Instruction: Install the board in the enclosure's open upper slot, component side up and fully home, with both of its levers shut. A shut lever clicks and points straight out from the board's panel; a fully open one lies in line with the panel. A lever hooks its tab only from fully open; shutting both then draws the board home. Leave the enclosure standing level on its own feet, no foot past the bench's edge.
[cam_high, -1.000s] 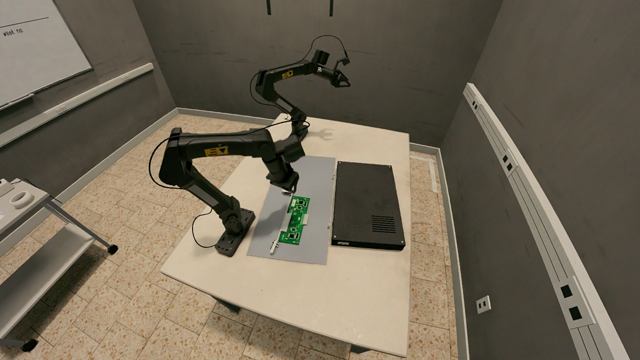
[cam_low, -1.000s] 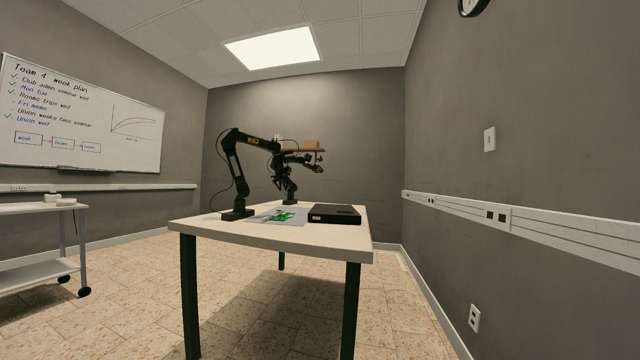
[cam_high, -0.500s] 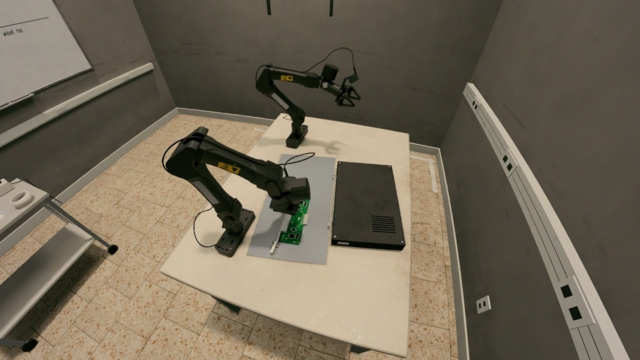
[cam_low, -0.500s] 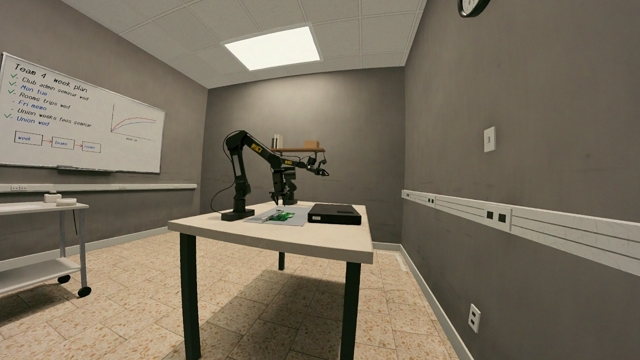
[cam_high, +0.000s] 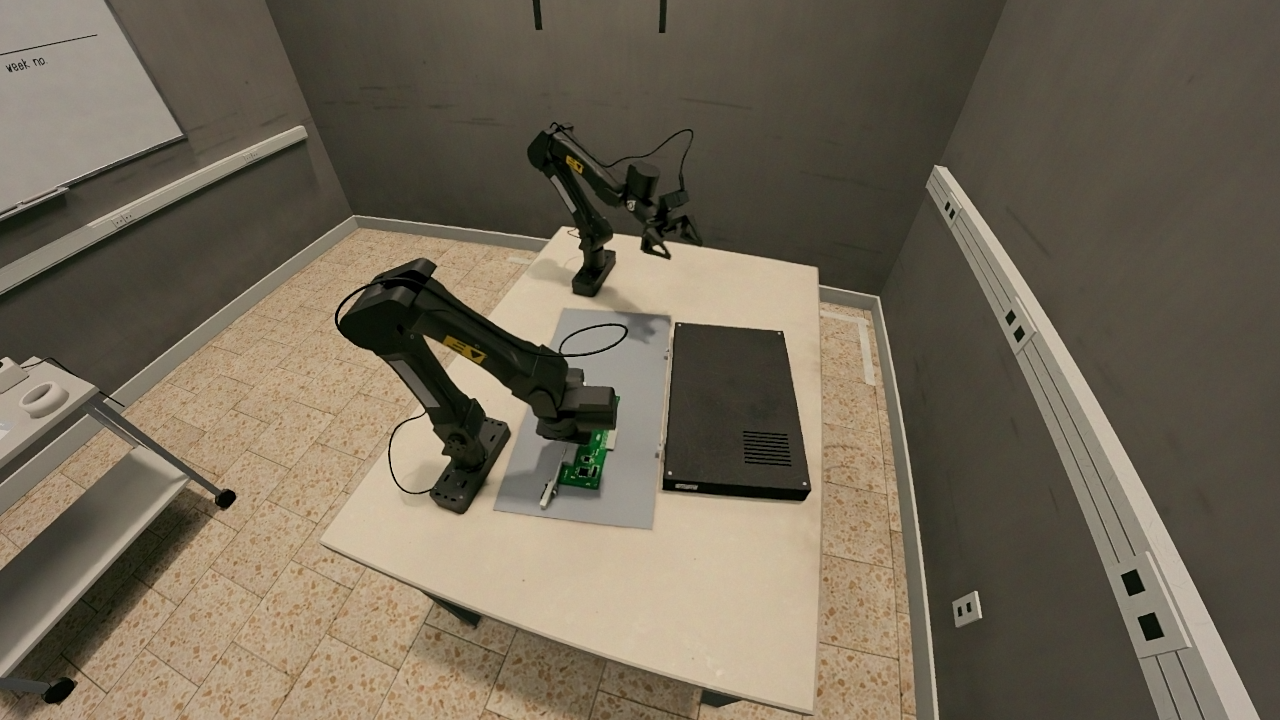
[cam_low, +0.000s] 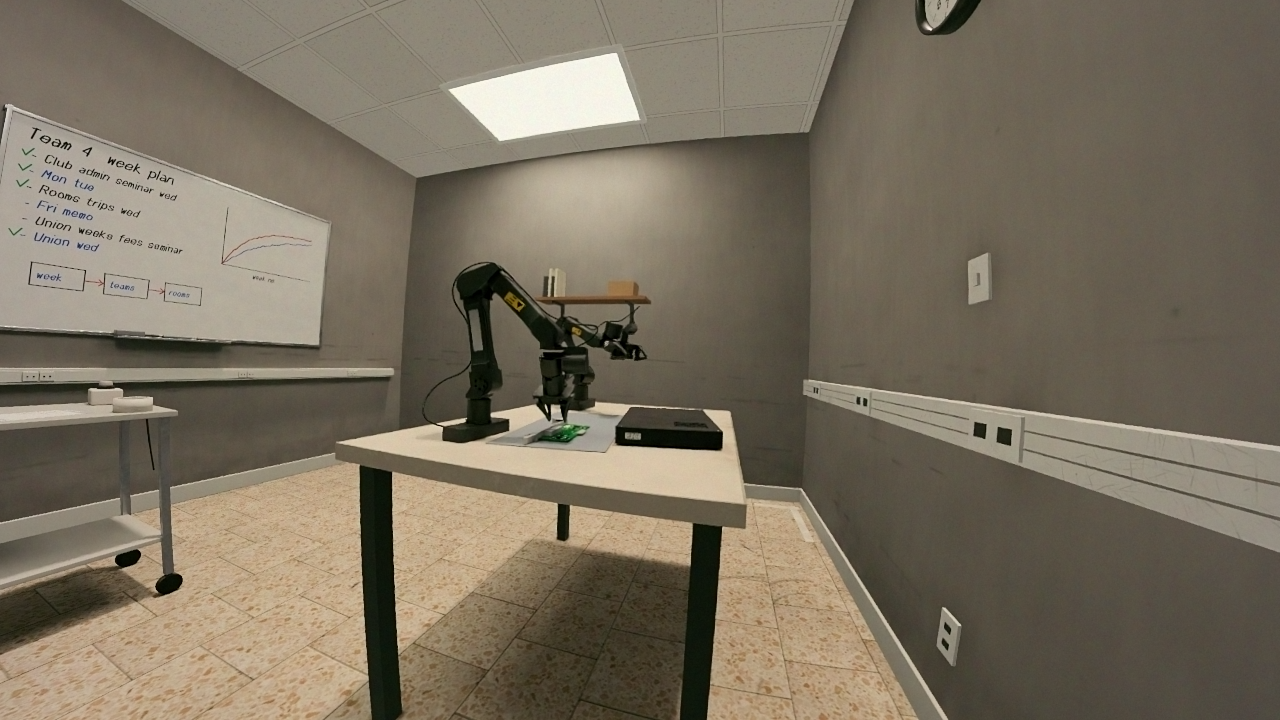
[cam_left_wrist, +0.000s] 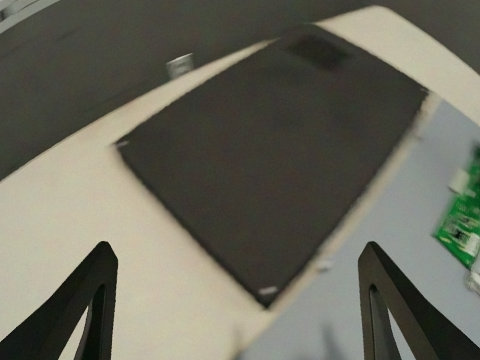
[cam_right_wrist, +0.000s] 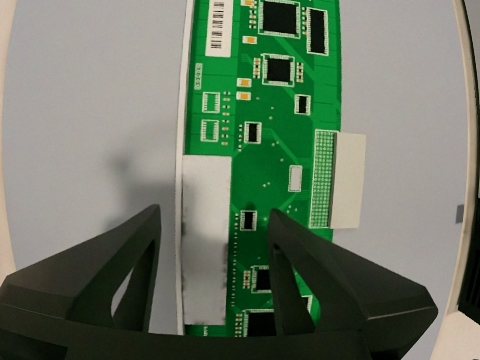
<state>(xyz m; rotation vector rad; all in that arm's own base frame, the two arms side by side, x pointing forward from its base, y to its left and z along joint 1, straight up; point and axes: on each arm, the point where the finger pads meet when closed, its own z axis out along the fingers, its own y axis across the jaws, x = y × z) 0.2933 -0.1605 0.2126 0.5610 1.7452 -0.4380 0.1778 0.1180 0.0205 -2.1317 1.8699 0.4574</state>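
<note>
From here I see the pale table (cam_high: 572, 573) (cam_low: 537, 474) (cam_left_wrist: 45, 215) carrying a flat grey mat (cam_high: 640, 501) (cam_low: 595, 443) (cam_left_wrist: 320, 310) (cam_right_wrist: 90, 75) and, just beside it, the black enclosure (cam_high: 729, 385) (cam_low: 666, 437) (cam_left_wrist: 270, 150). The green board (cam_high: 586, 465) (cam_low: 563, 434) (cam_left_wrist: 462, 220) (cam_right_wrist: 275, 150) lies component side up on the mat.

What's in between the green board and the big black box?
Between the green board and the black box there's just a bare strip of grey mat. The top view shows it.
</note>
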